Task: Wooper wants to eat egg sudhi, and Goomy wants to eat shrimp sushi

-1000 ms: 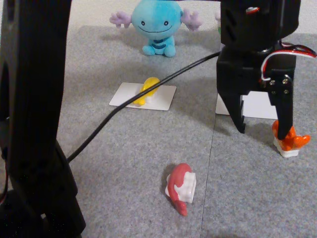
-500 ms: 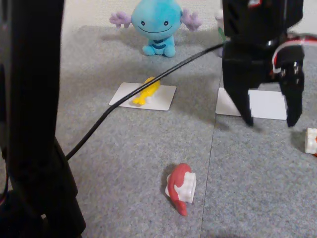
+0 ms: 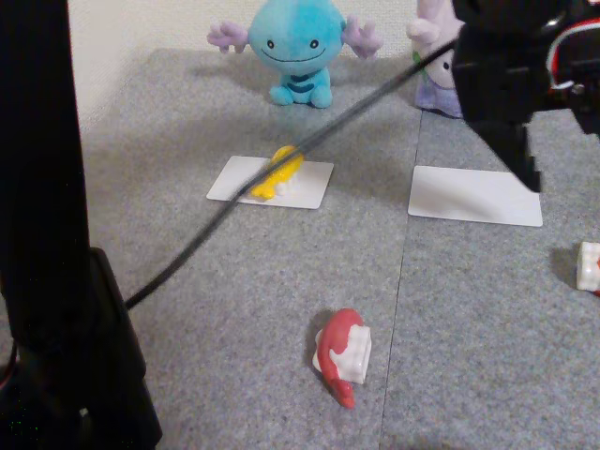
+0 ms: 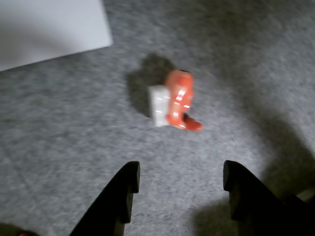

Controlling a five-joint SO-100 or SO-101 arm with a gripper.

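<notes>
Wooper sits at the back of the grey mat, with Goomy partly hidden behind the arm to its right. The yellow egg sushi lies on the left white card. The orange shrimp sushi lies tipped on its side on the mat, rice block to the left in the wrist view. It is cut off at the right edge of the fixed view. My gripper hangs open above the mat, short of the shrimp and holding nothing. One dark finger shows high over the right card.
An empty white card lies in front of Goomy, and its corner shows in the wrist view. A dark red sushi piece lies at the front centre. A black cable crosses over the left card. The arm's black base fills the left.
The shrimp sushi went from beside my finger to the fixed view's right edge and tipped over. My gripper has since risen, uncovering Goomy and the right card.
</notes>
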